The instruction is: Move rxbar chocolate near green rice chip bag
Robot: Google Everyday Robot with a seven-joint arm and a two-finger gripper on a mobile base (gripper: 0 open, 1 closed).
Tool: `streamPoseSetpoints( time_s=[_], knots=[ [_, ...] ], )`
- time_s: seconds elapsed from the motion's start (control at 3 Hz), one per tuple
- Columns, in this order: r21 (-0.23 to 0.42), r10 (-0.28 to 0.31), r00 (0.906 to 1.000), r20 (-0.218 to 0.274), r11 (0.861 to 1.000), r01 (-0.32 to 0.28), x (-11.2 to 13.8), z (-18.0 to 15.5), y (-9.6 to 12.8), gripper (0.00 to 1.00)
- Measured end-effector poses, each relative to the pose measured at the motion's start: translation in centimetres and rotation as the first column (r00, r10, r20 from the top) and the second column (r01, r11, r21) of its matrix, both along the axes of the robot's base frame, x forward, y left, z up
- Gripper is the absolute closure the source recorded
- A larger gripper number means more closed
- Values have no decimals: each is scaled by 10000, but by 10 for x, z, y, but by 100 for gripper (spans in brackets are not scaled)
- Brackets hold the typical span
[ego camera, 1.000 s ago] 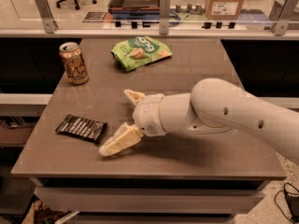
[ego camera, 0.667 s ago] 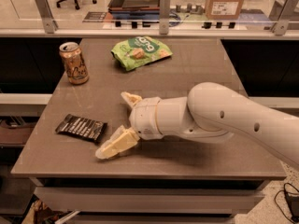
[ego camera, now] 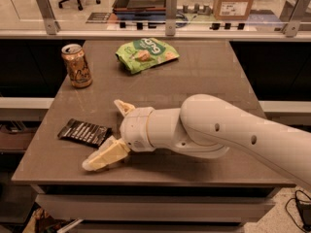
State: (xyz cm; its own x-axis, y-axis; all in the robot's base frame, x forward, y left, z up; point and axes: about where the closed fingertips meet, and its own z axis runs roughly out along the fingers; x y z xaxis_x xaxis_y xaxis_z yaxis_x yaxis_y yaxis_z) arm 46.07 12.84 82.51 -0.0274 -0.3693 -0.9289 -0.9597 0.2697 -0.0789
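Camera view | chocolate bar (ego camera: 83,132) lying flat, front-left of table (ego camera: 209,67), long axis running left-right, right end angling nearer | gripper (ego camera: 101,134) hanging beside that end, fingers spread apart | chip bag (ego camera: 146,54) lying far back.

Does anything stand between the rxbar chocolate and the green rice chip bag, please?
Only the gripper's upper finger does, partly: otherwise bare table separates the rxbar chocolate from the green rice chip bag. The can stands left of that path; the open gripper flanks the bar's right end.
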Motion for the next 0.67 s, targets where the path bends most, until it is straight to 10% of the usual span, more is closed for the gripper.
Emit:
streamPoseSetpoints(
  time_s=[0.67],
  knots=[
    [-52,-185,9998,21,9998,185,-1,3,20,0]
  ],
)
